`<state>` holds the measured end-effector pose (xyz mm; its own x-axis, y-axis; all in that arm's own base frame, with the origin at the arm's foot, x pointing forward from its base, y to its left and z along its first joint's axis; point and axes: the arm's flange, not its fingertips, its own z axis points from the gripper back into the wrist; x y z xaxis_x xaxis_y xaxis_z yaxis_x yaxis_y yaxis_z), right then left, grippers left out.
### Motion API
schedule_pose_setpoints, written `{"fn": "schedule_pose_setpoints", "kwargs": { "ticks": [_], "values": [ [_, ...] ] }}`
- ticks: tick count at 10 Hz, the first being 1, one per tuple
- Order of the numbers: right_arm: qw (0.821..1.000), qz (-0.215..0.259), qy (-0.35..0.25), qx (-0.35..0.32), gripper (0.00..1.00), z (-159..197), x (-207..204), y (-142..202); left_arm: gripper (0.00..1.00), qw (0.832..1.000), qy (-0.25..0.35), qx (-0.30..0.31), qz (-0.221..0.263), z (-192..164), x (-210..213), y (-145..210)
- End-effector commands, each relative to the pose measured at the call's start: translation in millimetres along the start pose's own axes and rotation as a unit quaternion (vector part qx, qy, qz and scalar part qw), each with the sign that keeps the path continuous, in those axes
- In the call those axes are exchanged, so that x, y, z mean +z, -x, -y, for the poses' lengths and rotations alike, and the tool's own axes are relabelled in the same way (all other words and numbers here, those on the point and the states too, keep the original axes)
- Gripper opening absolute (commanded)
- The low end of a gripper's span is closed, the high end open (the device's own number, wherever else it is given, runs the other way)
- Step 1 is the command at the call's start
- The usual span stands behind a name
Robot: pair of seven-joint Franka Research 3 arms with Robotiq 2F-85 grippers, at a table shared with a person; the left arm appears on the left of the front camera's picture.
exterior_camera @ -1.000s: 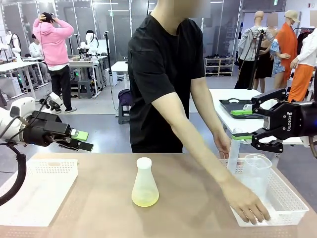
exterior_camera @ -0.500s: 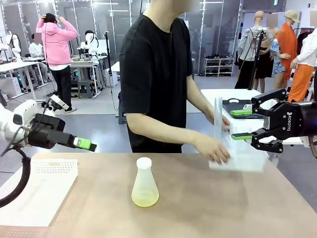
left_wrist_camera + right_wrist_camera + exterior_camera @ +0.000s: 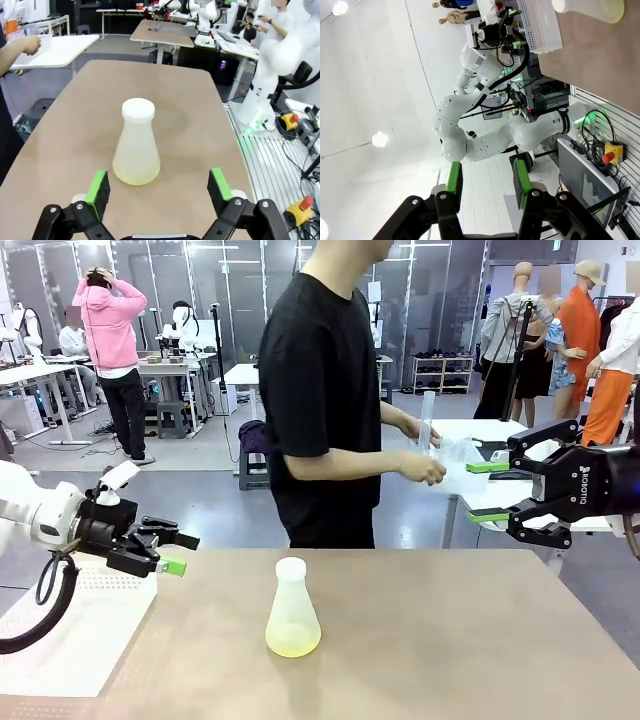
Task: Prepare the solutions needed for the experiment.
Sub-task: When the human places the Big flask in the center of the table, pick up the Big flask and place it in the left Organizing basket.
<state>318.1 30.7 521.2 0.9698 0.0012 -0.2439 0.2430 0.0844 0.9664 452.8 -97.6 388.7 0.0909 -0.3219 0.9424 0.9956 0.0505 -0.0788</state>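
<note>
Basket (image 3: 462,452) off table (image 3: 450,640), in person's hands (image 3: 430,472); left pincer (image 3: 180,552) lower.

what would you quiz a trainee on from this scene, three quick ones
1. True or false: the left gripper is open and not touching the flask.
2. The solution in the flask is: A dark blue, B pale yellow-green, C red.
3. Fill in: the white basket lies on the table to the robot's ___ of the flask.
Key: 1 true; 2 B; 3 left.
</note>
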Motion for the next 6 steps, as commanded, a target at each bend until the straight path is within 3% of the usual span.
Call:
{"fn": "schedule_pose_setpoints", "kwargs": {
  "ticks": [1, 4, 6],
  "values": [
    [1.0, 0.002, -0.004, -0.005, 0.53, -1.1, 0.1, -0.4, 1.0, 1.0, 0.016, 0.017, -0.01, 7.3, 1.6, -8.7],
    [1.0, 0.002, -0.004, -0.005, 0.53, -1.1, 0.1, -0.4, 1.0, 1.0, 0.006, 0.008, -0.004, 2.8, -1.1, -2.6],
    [1.0, 0.002, -0.004, -0.005, 0.53, -1.1, 0.1, -0.4, 1.0, 0.997, 0.048, -0.053, 0.001, -19.0, -32.4, 24.4]
  ]
}}
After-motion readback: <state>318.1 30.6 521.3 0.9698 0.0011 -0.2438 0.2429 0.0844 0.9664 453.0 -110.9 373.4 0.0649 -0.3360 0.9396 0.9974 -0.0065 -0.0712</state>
